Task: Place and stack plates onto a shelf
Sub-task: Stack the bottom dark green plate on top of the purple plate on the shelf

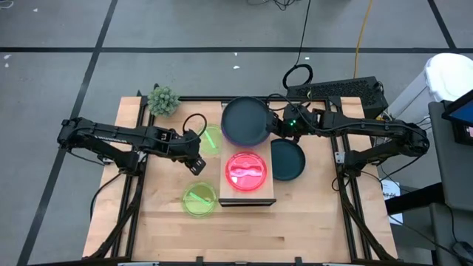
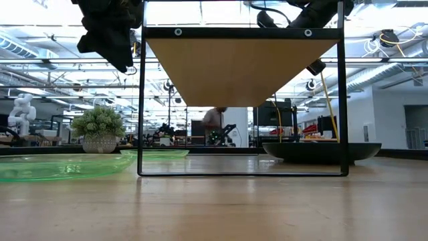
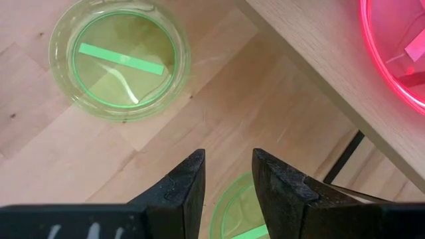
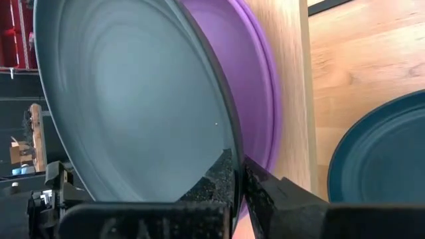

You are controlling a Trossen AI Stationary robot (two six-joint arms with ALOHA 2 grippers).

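Note:
The light-wood shelf (image 1: 247, 198) stands mid-table. A pink plate (image 1: 246, 171) lies on its near half. On its far half a purple plate (image 4: 255, 73) lies under a tilted dark teal plate (image 1: 246, 120), on which my right gripper (image 1: 277, 127) is shut. A second dark teal plate (image 1: 287, 159) lies flat on the table right of the shelf. My left gripper (image 1: 196, 151) hangs open above the table left of the shelf, over bare wood near a green plate (image 3: 232, 209). Another green plate (image 1: 198, 199) lies flat nearer the front. My right gripper pinches the dark teal plate's rim (image 4: 229, 156) on its right-hand side, one finger on the upper face and one beneath. The fingers come from the table's right, slanting down. The held side is raised off the purple plate; whether the opposite edge rests on it, I cannot tell.
A small potted plant (image 1: 163, 100) stands at the table's far left corner. The shelf's black frame legs (image 2: 142, 100) stand on the table. A keyboard (image 1: 340, 90) lies beyond the far right edge. Bare wood shows along the table's near edge.

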